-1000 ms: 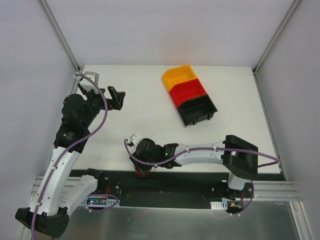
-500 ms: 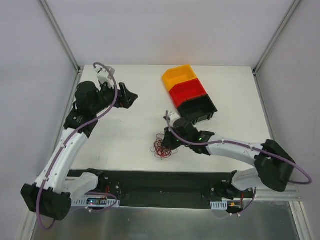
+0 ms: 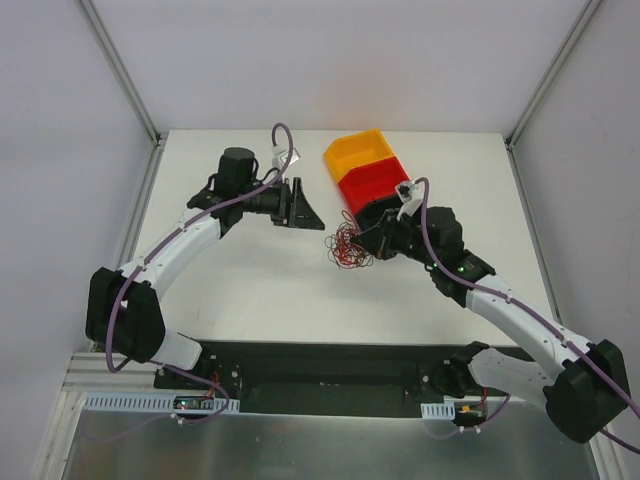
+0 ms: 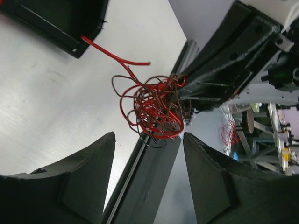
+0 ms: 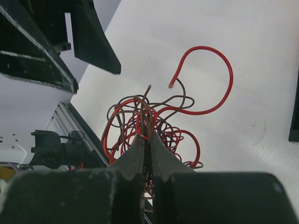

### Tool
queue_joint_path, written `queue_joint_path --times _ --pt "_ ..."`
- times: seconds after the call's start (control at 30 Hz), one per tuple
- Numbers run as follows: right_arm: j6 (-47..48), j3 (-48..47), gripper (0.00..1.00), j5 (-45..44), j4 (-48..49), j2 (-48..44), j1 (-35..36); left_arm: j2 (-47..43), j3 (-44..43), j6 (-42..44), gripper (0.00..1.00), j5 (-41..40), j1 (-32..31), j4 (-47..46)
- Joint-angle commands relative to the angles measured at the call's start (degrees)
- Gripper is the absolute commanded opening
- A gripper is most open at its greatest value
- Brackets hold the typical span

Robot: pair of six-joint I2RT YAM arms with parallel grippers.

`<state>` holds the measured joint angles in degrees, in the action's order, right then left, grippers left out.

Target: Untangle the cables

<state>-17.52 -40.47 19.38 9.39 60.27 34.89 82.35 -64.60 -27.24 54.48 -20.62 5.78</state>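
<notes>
Cables moved beside the bins, pinched by right gripper; left gripper parted.

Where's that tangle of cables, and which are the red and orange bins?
cables (image 3: pixel 348 247), top view, middle of the tangle
red bin (image 3: pixel 378 180), top view, its bare inside
orange bin (image 3: pixel 360 150), top view, its bare inside

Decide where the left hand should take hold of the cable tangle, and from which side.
Probably the free red end sticking out of the cables, coming from the side opposite the right hand, which pinches the clump; that strand stands clear.
</notes>
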Motion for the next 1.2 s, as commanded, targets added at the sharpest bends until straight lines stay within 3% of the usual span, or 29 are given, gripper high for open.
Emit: queue_joint_path --times 0.0,0.23,0.53,0.7,0.77,0.83,1.03,1.1,1.17 --pt "-2.2 -0.1 0.01 3.6 4.1 -2.9 -1.6 0.2 -2.4 -1.1 0.56 6.9 -2.0 -2.2" --pt "-2.8 0.7 0.01 3.7 5.1 -3.9 -2.0 2.1 -2.6 -1.5 0.51 8.0 -4.3 -1.9" --pt "-4.4 0.8 0.01 3.8 6.8 -4.6 -2.0 4.1 -4.6 1.1 0.27 7.0 -5.9 2.2" --pt "-4.3 1.4 0.01 2.7 6.9 -5.6 -2.1 4.2 -5.0 2.7 0.37 7.9 -6.8 3.4" --pt "-4.3 1.4 0.01 2.5 6.8 -5.7 -2.0 3.9 -5.0 3.4 0.37 7.7 -7.2 3.6" --pt "-4.1 1.4 0.02 2.2 6.6 -6.1 -2.0 4.0 -5.2 3.6 0.31 7.2 -7.5 4.0" --pt "-1.1 1.4 0.23 -0.9 2.5 -6.7 -2.0 0.4 -5.4 6.8 0.0 1.3 -7.5 5.6" --pt "0.9 1.1 0.33 -7.6 -5.1 -6.4 -2.0 -4.6 -4.4 9.4 0.0 -4.2 -7.6 5.6" --pt "2.7 0.6 0.36 -14.4 -15.1 -4.9 -2.0 -8.6 -3.5 12.3 0.0 -8.5 -7.8 5.5"
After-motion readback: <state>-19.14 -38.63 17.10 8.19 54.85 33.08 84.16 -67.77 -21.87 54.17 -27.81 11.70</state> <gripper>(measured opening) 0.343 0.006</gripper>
